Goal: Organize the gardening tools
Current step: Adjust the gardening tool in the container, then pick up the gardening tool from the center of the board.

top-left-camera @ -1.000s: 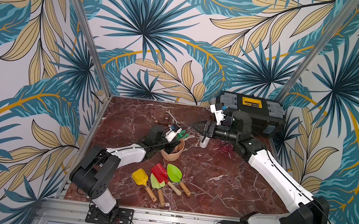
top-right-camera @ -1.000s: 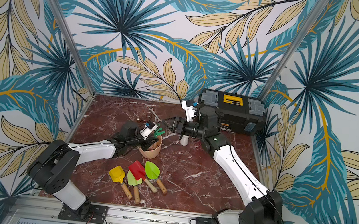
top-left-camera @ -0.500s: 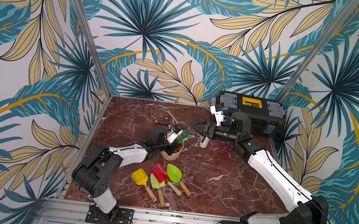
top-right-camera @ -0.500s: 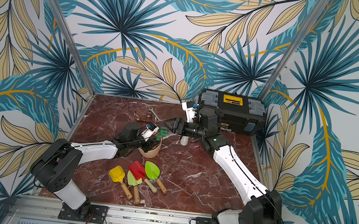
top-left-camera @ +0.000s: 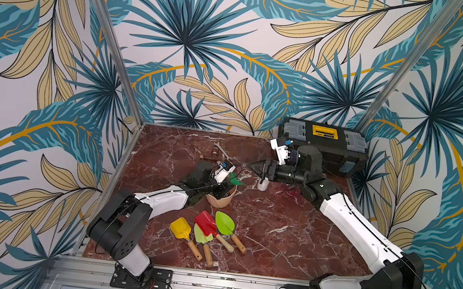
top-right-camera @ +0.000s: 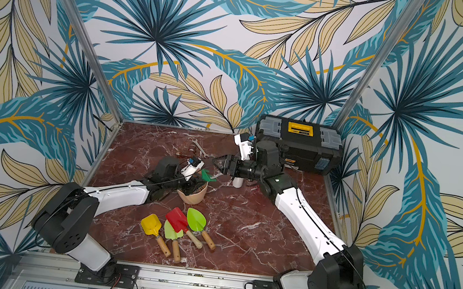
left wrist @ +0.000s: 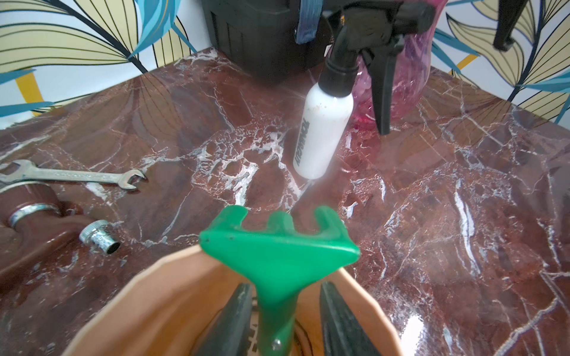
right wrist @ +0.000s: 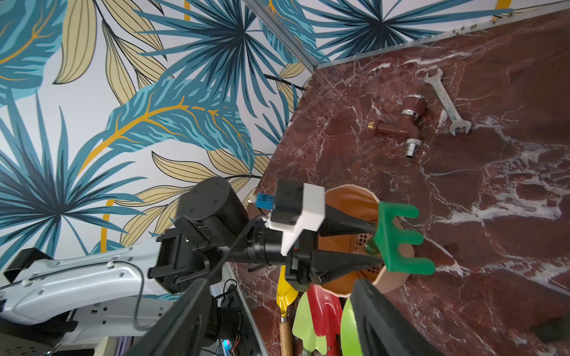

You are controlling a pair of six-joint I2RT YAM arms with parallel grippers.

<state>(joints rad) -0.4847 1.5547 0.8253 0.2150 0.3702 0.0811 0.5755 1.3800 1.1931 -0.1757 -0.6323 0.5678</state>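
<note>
The left gripper's (right wrist: 377, 244) fingers, closer together a second ago, are now parted beside the dark-green rake (left wrist: 277, 246), which is left standing in the terracotta pot (left wrist: 154, 292). One tool is judged stowed. The four other tools (top-left-camera: 204, 221) are seen at the pot's 6 o'clock. The right gripper (top-left-camera: 254, 166), fingers apart and empty, is held at 1 o'clock.

rake (top-left-camera: 235, 178) in pot (top-left-camera: 221, 201), trowels (top-left-camera: 205, 223) before pot

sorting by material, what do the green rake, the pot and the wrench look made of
Green rake: likely moulded plastic, uniform satin colour, rounded tines. Pot: smooth peach faceted wall, probably plastic, possibly clay. Wrench: bare metal, dull silvery sheen.
</note>
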